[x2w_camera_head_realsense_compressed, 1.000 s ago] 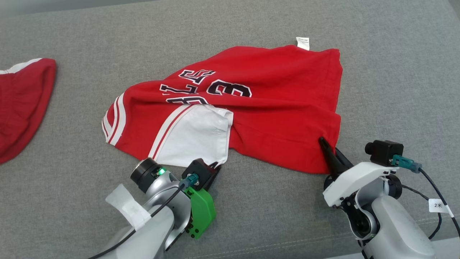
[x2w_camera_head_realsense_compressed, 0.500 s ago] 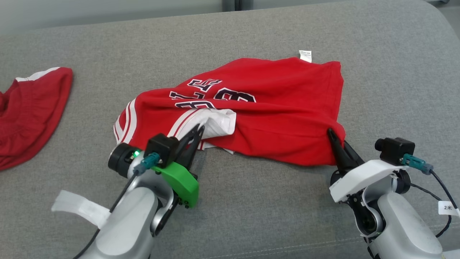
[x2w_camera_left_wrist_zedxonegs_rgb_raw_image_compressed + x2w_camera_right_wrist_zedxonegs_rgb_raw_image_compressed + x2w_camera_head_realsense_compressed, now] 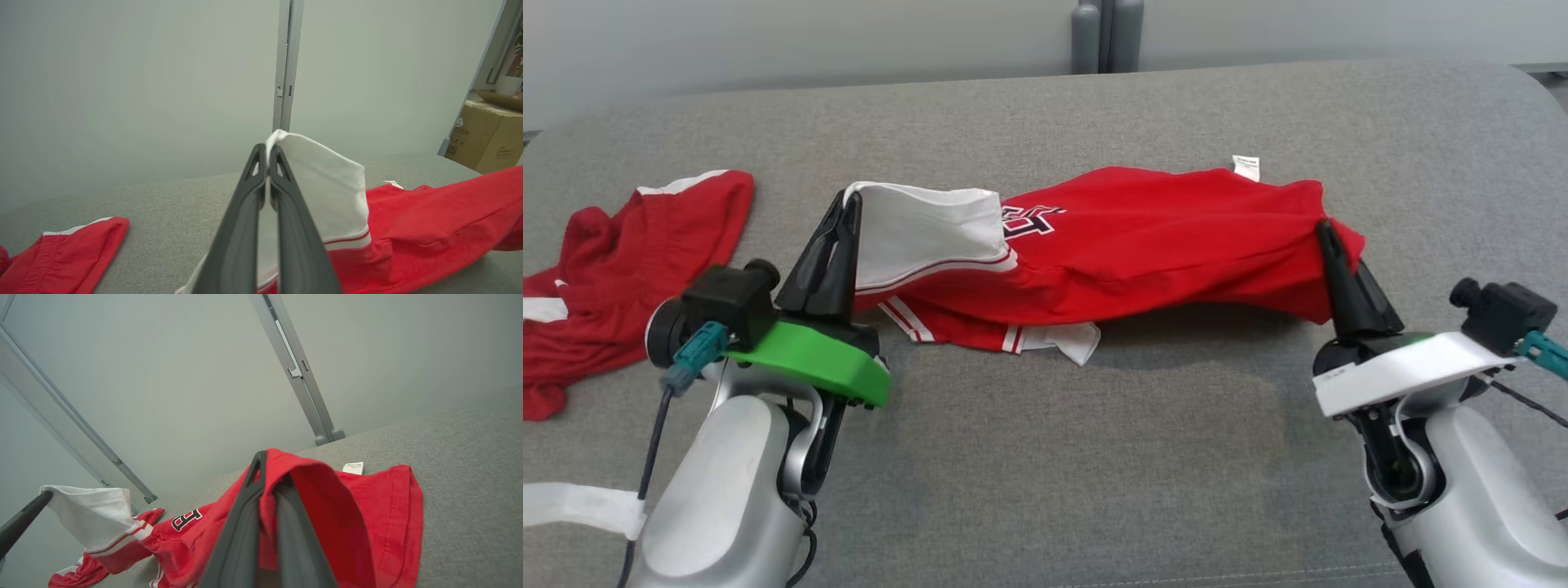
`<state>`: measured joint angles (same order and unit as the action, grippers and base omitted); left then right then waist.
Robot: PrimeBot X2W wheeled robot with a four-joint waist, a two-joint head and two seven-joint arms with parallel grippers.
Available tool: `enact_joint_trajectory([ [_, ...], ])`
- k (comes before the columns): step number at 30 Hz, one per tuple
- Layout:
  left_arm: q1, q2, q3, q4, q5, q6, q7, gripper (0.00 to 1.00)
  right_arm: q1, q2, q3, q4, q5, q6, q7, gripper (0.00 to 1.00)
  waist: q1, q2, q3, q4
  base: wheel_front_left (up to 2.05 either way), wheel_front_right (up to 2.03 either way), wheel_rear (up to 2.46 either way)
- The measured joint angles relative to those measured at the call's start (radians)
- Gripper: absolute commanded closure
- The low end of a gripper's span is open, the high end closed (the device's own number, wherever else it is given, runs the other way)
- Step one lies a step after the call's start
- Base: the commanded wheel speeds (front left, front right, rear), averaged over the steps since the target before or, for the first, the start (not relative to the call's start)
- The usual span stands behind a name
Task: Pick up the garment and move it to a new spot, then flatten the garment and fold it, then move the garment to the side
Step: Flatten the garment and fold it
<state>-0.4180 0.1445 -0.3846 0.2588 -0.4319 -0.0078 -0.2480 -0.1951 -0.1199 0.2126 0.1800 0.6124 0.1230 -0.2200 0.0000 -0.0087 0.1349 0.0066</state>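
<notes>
Red garment [image 3: 1143,253] strung out left to right, held up at both ends above a grey upholstered surface [image 3: 1045,457].

At the far left, a second red garment [image 3: 621,269] lies crumpled on the surface, apart from the first. Just right of it, the left fingers [image 3: 846,206] point upward, pressed together on the corner of a white panel [image 3: 923,229] and holding it raised. From there the garment runs rightward in a sagging band. Its black-and-white lettering is mostly folded out of sight, and its near striped edge trails on the surface around the middle. A small white label [image 3: 1245,167] sticks out from the far edge, toward the right. At the right end, the right fingers [image 3: 1323,233] pinch a fold of red cloth and hold it up off the surface.
</notes>
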Motion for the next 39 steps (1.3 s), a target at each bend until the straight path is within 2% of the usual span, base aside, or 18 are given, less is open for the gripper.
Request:
enact_joint_trajectory([
  [4,0.059,0.003,0.047,-0.038,-0.063,0.001,0.000,1.00,0.028,-0.058,-0.019,-0.046,0.041,0.000,0.000,1.00,0.0000,0.0000,-0.018,0.025,0.00,0.00,0.00],
  [6,0.094,0.026,0.063,-0.058,-0.076,-0.002,0.000,1.00,0.059,-0.090,-0.020,-0.067,0.080,0.000,0.002,1.00,0.0000,0.0000,-0.024,0.037,0.00,0.00,0.00],
  [8,0.121,0.056,0.058,-0.084,-0.110,-0.033,0.001,1.00,0.081,-0.118,0.012,-0.103,0.128,0.000,0.018,1.00,0.0000,0.0000,-0.026,0.047,0.00,0.00,0.00],
  [10,0.151,0.073,0.030,-0.113,-0.134,-0.088,0.013,1.00,0.091,-0.137,0.061,-0.142,0.181,0.000,0.047,1.00,0.0000,0.0000,-0.024,0.053,0.00,0.00,0.00],
  [13,0.200,0.080,-0.036,-0.146,-0.185,-0.122,0.071,1.00,0.122,-0.178,0.126,-0.188,0.230,0.000,0.103,1.00,0.0000,0.0000,-0.016,0.056,0.00,0.00,0.00],
  [20,0.295,0.151,-0.113,-0.209,-0.293,-0.124,0.231,1.00,0.234,-0.283,0.189,-0.253,0.381,0.000,0.257,1.00,0.0000,0.0000,0.007,0.055,0.00,0.00,0.00],
  [26,0.360,0.250,-0.149,-0.243,-0.375,-0.124,0.390,1.00,0.295,-0.363,0.196,-0.294,0.462,0.000,0.379,1.00,0.0000,0.0000,0.042,0.046,0.00,0.00,0.00],
  [31,0.322,0.291,-0.152,-0.311,-0.438,-0.124,0.453,1.00,0.196,-0.366,0.172,-0.334,0.519,0.000,0.412,1.00,0.0000,0.0000,0.085,0.032,0.00,0.00,0.00],
  [34,0.223,0.310,-0.167,-0.333,-0.493,-0.124,0.519,1.00,0.079,-0.350,0.143,-0.332,0.569,0.000,0.443,1.00,0.0000,0.0000,0.118,0.022,0.00,0.00,0.00],
  [39,0.029,0.313,-0.127,-0.315,-0.576,-0.124,0.610,1.00,-0.093,-0.344,0.090,-0.289,0.603,0.000,0.490,1.00,0.0000,0.0000,0.167,0.012,0.00,0.00,0.00],
])
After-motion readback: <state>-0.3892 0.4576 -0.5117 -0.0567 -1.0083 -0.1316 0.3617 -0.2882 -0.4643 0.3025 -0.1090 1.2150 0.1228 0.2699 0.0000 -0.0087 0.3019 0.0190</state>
